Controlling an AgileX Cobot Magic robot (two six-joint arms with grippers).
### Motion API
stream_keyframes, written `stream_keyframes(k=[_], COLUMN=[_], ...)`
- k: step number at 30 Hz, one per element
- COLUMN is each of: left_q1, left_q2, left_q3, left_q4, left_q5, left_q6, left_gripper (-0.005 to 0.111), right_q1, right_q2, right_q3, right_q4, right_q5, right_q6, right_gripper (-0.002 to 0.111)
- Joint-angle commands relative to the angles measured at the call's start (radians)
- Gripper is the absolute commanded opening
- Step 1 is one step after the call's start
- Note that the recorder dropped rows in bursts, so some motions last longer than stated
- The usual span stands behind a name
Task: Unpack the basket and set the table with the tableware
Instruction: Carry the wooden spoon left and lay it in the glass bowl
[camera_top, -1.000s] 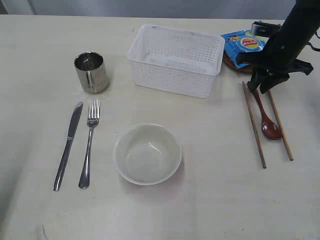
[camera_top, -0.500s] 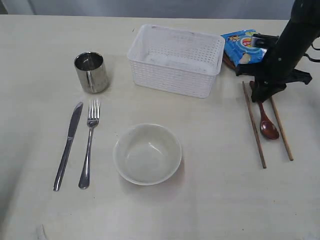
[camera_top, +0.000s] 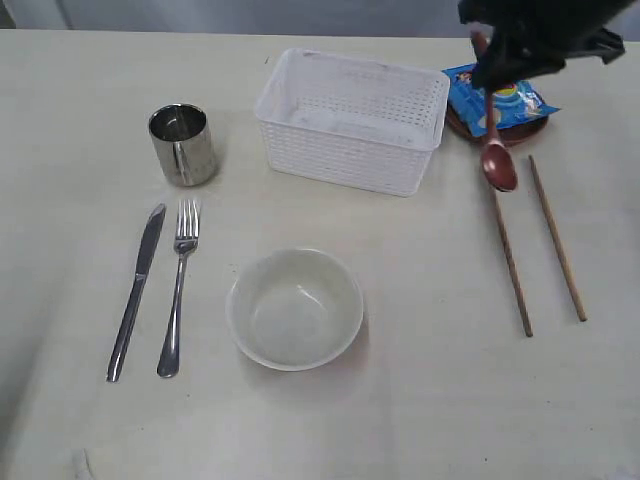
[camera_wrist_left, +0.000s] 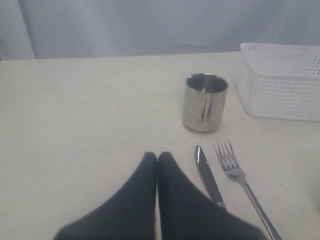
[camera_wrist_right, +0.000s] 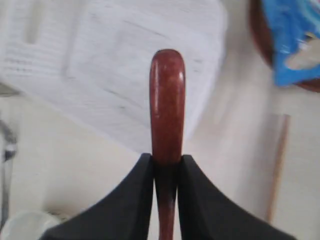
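Tableware nearest the viewer is the white round bowl (camera_top: 295, 308), centred on the pale cream matte tabletop (camera_top: 420, 400). The steel knife (camera_top: 137, 290) and steel fork (camera_top: 178, 285) lie parallel to its left as a place setting. The left gripper (camera_wrist_left: 157, 161) hangs near the knife, its black fingers pressed together on nothing, apparently parked clear of the work. To the right lie two wooden chopsticks (camera_top: 510, 250), roughly parallel, with a gap between them. Farther back on the left stands the steel cup (camera_top: 183, 144), upright. The white perforated plastic basket (camera_top: 350, 118) sits beyond the bowl, with nothing visible inside. Far right, the right gripper (camera_wrist_right: 166, 167) pinches the handle of the reddish-brown wooden spoon (camera_top: 497, 160), which hangs bowl-down by the chopsticks' far ends. Behind it, a blue chip bag (camera_top: 495, 95) rests on the small brown round plate (camera_top: 505, 135). The plate probably cannot be set until the bag comes off.
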Motion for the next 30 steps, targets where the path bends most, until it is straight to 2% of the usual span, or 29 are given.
stream_keyframes(k=[1,6,11,14,20,30], left_q1=[-0.005,-0.005,-0.005,-0.005,-0.005,-0.005], left_q2=[-0.003,-0.003,-0.003,-0.003,-0.003,-0.003], left_q3=[0.003,0.003,0.003,0.003,0.003,0.003], left_q4=[0.008,0.008,0.008,0.008,0.008,0.008], left_q5=[-0.011,-0.011,-0.011,-0.011,-0.011,-0.011], left_q6=[-0.004,-0.004,-0.004,-0.004,-0.004,-0.004], left_gripper=[0.0,0.0,0.0,0.0,0.0,0.0], right_q1=[0.2,0.48,0.64,0.673,0.677,0.677], right_q2=[-0.093,-0.072,0.026,0.098,0.19,0.197], right_q3=[-0.001,-0.001,-0.001,-0.001,-0.001,-0.001], right_q4=[0.036,-0.005,-0.144,-0.151,-0.146,-0.146], right_q5=[-0.014,-0.122,-0.164,-0.177,-0.178,-0.135], right_q6=[-0.05,-0.156,-0.158,-0.158,-0.158,-0.121], right_gripper=[-0.001,-0.001,-0.001,-0.001,-0.001,0.0])
